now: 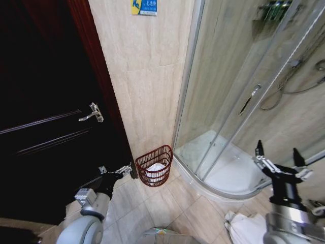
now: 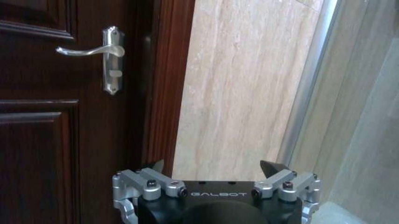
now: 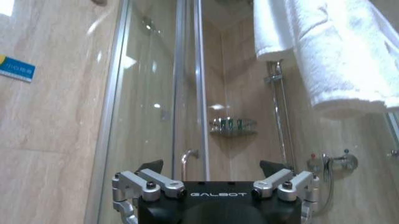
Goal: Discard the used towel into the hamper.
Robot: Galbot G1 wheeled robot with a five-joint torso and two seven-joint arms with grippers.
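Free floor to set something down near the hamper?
Bare tile in front of the hamper, between the left gripper and the shower curb. Crowded: hamper's corner by the door; white cloth on the floor below the right gripper.

"GALBOT" reads in white on my left gripper (image 2: 216, 173) and my right gripper (image 3: 212, 173); the wall sign's (image 1: 144, 7) lettering is illegible.

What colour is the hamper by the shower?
Reddish-brown openwork slats; the hamper shows best in the head view, with something white inside.
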